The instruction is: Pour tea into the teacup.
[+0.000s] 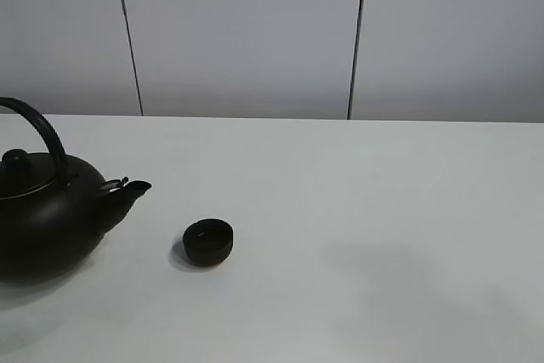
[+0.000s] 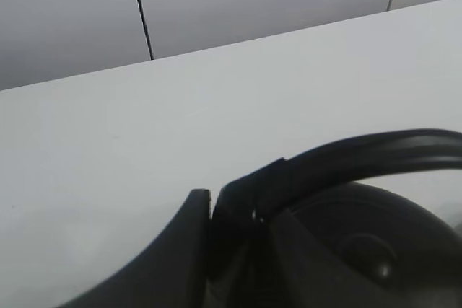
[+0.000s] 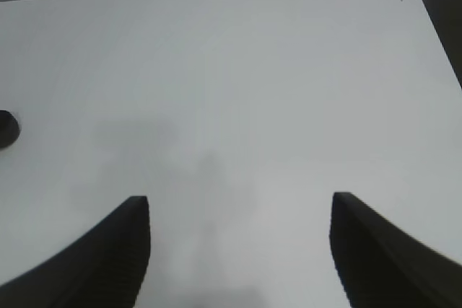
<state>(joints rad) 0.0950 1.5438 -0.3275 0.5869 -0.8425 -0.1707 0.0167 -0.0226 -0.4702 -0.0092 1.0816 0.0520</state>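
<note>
Teacup (image 1: 208,241): small, black, handleless, standing upright on the white table (image 1: 382,210), just beside the spout (image 1: 132,190) of the black kettle (image 1: 51,218) and apart from it. Its interior is too dark to tell whether it holds liquid; no stream shows at the spout.

Kettle: cut off by the left edge of the high view; its spout, lid knob and much of its arched handle (image 1: 42,129) and round body show. It sits upright on the table.

Left gripper (image 2: 211,210): seen only in its wrist view, close up, dark and blurred. Its fingers (image 2: 189,229) stand nearly together at the kettle handle (image 2: 361,153), apparently clamped on it, though the contact itself is hard to make out. The teacup does not appear in this view.

Right gripper (image 3: 240,250): jaws spread wide, holding nothing, above bare table. Only the fingertips (image 3: 123,239) show; the rest is cut off. The teacup (image 3: 7,129) appears at the picture's edge, partly cropped, well apart from this gripper.

Neither arm shows in the high view.
</note>
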